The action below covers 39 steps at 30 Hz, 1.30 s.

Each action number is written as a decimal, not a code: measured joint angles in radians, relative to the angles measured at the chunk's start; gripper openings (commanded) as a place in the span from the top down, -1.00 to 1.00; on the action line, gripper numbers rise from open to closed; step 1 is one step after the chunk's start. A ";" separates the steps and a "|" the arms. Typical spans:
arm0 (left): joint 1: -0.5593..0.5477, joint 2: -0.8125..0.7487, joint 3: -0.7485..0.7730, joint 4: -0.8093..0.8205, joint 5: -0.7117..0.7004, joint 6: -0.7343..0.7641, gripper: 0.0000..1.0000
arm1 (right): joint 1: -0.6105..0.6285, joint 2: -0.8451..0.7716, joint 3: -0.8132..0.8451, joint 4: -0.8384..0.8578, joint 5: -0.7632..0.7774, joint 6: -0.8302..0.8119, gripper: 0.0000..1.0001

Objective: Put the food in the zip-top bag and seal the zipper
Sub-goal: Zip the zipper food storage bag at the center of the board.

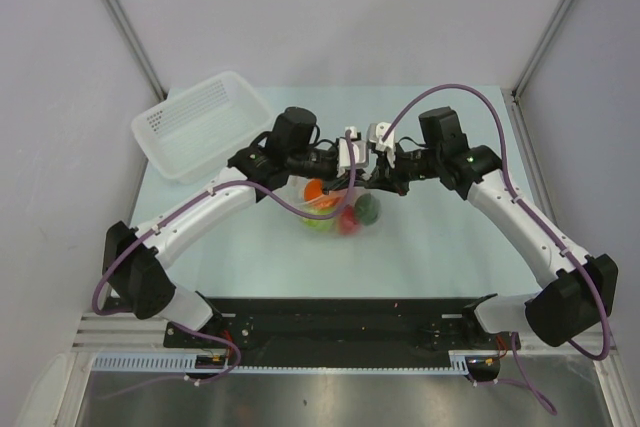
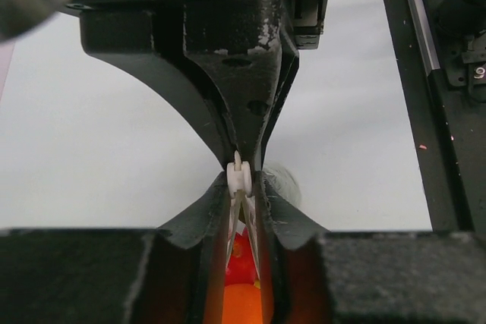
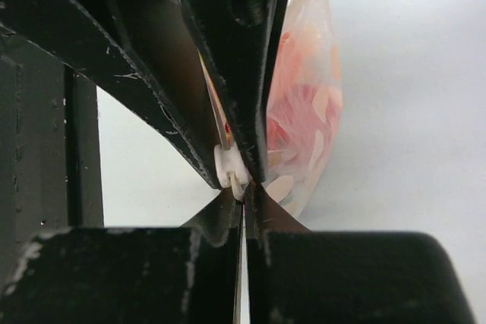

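The zip-top bag point(image 1: 335, 209) hangs between my two grippers just above the table, holding the food: an orange piece point(image 1: 314, 189), a red piece point(image 1: 348, 220) and a green piece point(image 1: 370, 209). My left gripper point(image 1: 352, 173) is shut on the zipper's white slider point(image 2: 240, 175) at the bag's top edge. Red and orange food point(image 2: 243, 263) shows between its fingers. My right gripper point(image 1: 373, 175) is shut on the thin zipper strip point(image 3: 244, 263), tip to tip with the left gripper. The slider point(image 3: 228, 168) sits just beyond its fingertips, and the filled bag point(image 3: 307, 111) hangs behind.
A white perforated basket point(image 1: 205, 125) stands at the back left of the pale green table point(image 1: 440, 247). Grey walls close in the left, back and right. A black rail point(image 1: 340, 322) runs along the near edge.
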 measured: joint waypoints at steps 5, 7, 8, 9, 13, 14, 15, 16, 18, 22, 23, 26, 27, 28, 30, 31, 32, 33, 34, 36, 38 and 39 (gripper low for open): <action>-0.001 0.000 0.000 -0.001 -0.002 -0.006 0.67 | -0.006 -0.009 -0.007 0.001 0.001 -0.006 1.00; 0.000 0.000 0.000 -0.001 -0.005 -0.005 0.67 | -0.011 -0.013 -0.011 0.001 0.000 -0.007 1.00; 0.000 0.000 0.000 -0.001 -0.006 -0.003 0.67 | -0.014 -0.015 -0.013 0.001 0.000 -0.008 1.00; 0.000 0.000 0.000 -0.001 -0.008 -0.003 0.67 | -0.017 -0.017 -0.014 0.002 0.000 -0.008 1.00; 0.015 0.000 -0.001 -0.001 -0.018 0.006 0.67 | -0.026 -0.024 -0.019 0.000 -0.008 -0.014 1.00; 0.019 0.000 -0.002 -0.001 -0.019 0.006 0.67 | -0.029 -0.026 -0.020 0.000 -0.010 -0.015 1.00; 0.024 0.000 -0.003 -0.002 -0.019 0.006 0.67 | -0.032 -0.029 -0.021 0.001 -0.012 -0.017 1.00; 0.027 0.000 -0.003 -0.002 -0.019 0.006 0.67 | -0.035 -0.031 -0.023 0.001 -0.013 -0.018 1.00; 0.035 0.000 -0.003 -0.009 -0.020 0.010 0.70 | -0.042 -0.036 -0.027 0.001 -0.018 -0.023 1.00; 0.044 0.000 -0.004 -0.020 -0.021 0.023 0.69 | -0.056 -0.041 -0.031 0.001 -0.026 -0.034 1.00; 0.047 0.000 -0.005 -0.023 -0.025 0.030 0.69 | -0.059 -0.041 -0.031 0.001 -0.027 -0.037 1.00; 0.057 0.000 -0.010 -0.034 -0.032 0.043 0.68 | -0.072 -0.041 -0.032 0.000 -0.028 -0.043 1.00; 0.063 0.000 -0.011 -0.039 -0.035 0.049 0.68 | -0.077 -0.041 -0.032 -0.002 -0.029 -0.044 1.00; 0.069 0.000 -0.013 -0.044 -0.036 0.056 0.67 | -0.085 -0.041 -0.032 -0.003 -0.031 -0.045 1.00; 0.084 0.000 -0.015 -0.055 -0.037 0.064 0.67 | -0.101 -0.042 -0.032 -0.004 -0.038 -0.045 1.00; 0.092 0.000 -0.016 -0.063 -0.039 0.068 0.67 | -0.110 -0.042 -0.032 -0.004 -0.040 -0.044 1.00; 0.104 0.000 -0.016 -0.071 -0.041 0.076 0.67 | -0.120 -0.043 -0.032 -0.004 -0.044 -0.044 1.00; 0.112 0.000 -0.016 -0.077 -0.043 0.080 0.67 | -0.127 -0.044 -0.032 -0.003 -0.046 -0.044 1.00; 0.118 0.000 -0.017 -0.084 -0.044 0.084 0.67 | -0.133 -0.045 -0.032 -0.004 -0.047 -0.044 1.00; 0.130 0.000 -0.021 -0.091 -0.048 0.093 0.66 | -0.150 -0.047 -0.034 -0.004 -0.051 -0.044 1.00; 0.142 -0.002 -0.029 -0.103 -0.058 0.106 0.66 | -0.169 -0.049 -0.039 -0.003 -0.054 -0.044 1.00; 0.148 -0.002 -0.032 -0.113 -0.062 0.111 0.65 | -0.180 -0.050 -0.043 -0.003 -0.055 -0.044 1.00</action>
